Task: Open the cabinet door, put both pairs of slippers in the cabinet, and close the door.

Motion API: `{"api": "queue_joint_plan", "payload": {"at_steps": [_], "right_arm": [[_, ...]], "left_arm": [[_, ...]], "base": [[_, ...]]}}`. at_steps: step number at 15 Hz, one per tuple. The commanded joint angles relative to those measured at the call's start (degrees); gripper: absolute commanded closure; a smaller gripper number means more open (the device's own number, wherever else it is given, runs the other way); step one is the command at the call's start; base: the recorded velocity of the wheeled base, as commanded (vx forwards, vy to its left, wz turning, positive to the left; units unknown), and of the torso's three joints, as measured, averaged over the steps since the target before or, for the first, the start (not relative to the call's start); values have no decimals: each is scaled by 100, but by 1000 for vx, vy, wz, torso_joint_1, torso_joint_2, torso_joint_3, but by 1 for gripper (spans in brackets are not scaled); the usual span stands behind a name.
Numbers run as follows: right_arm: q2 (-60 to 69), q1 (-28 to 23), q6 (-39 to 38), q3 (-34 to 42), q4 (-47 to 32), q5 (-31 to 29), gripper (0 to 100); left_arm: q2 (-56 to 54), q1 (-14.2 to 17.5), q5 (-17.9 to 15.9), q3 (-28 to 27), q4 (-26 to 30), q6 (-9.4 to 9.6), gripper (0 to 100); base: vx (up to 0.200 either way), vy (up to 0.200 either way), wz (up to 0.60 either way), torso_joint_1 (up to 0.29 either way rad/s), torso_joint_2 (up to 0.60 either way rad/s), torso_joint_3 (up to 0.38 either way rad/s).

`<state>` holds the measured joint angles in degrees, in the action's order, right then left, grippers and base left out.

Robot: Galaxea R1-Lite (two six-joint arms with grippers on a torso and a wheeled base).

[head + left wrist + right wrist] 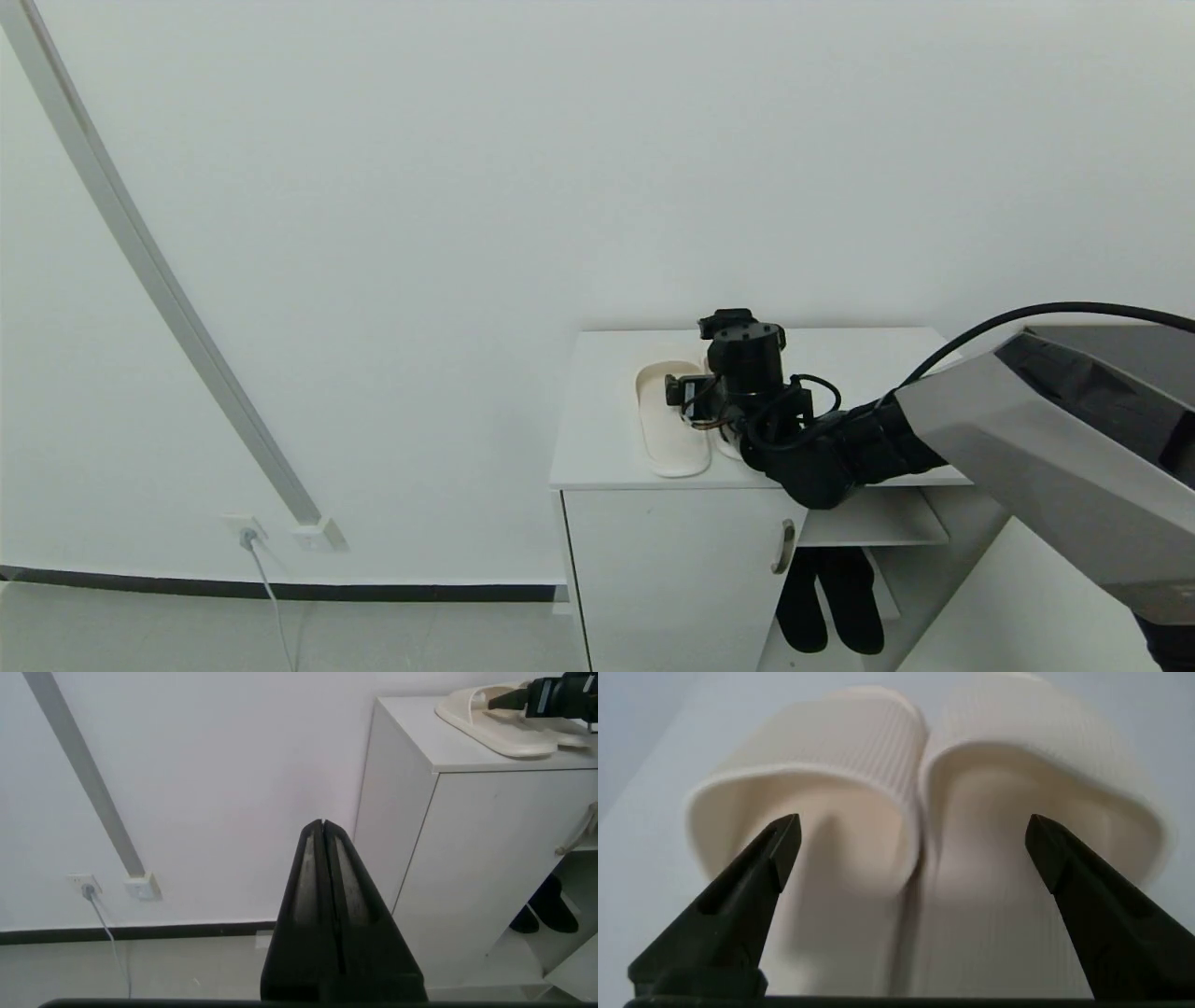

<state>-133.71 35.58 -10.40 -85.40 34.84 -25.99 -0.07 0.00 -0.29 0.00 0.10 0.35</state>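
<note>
Cream slippers (670, 420) lie on the cabinet (597, 448) top at my right gripper (689, 399), black slippers (831, 597) already inside | left wrist: left gripper (323, 896) pressed together, empty | right wrist: jaws wide apart, straddling the straps' adjoining inner sides, nothing held; I fear an uneven squeeze drops one slipper.

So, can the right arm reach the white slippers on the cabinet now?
Probably yes: the right gripper is at the white slippers on the cabinet top, jaws open either side of the pair's touching inner sides, nothing held.
</note>
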Motion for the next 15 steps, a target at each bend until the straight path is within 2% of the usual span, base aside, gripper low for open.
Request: {"api": "queue_joint_plan", "payload": {"at_steps": [1, 2, 3, 10, 12, 15], "right_arm": [[-270, -60, 38, -285, 5, 15, 0], [-261, -78, 82, -311, 5, 24, 0], [-261, -78, 143, -364, 5, 94, 100], [-94, -78, 170, -214, 49, 103, 100], [249, -78, 152, 111, 67, 121, 100], [1444, -43, 152, 1482, 445, 235, 100]], "left_arm": [[7, 0, 3, 0, -1, 0, 100], [7, 0, 3, 0, -1, 0, 100], [7, 0, 3, 0, -1, 0, 100], [7, 0, 12, 0, -1, -9, 100], [7, 0, 12, 0, -1, -9, 100], [7, 0, 3, 0, -1, -9, 100]], "base": [[0, 0, 0, 0, 0, 0], [0, 0, 0, 0, 0, 0], [0, 0, 0, 0, 0, 0], [0, 0, 0, 0, 0, 0], [0, 0, 0, 0, 0, 0], [0, 0, 0, 0, 0, 0]]}}
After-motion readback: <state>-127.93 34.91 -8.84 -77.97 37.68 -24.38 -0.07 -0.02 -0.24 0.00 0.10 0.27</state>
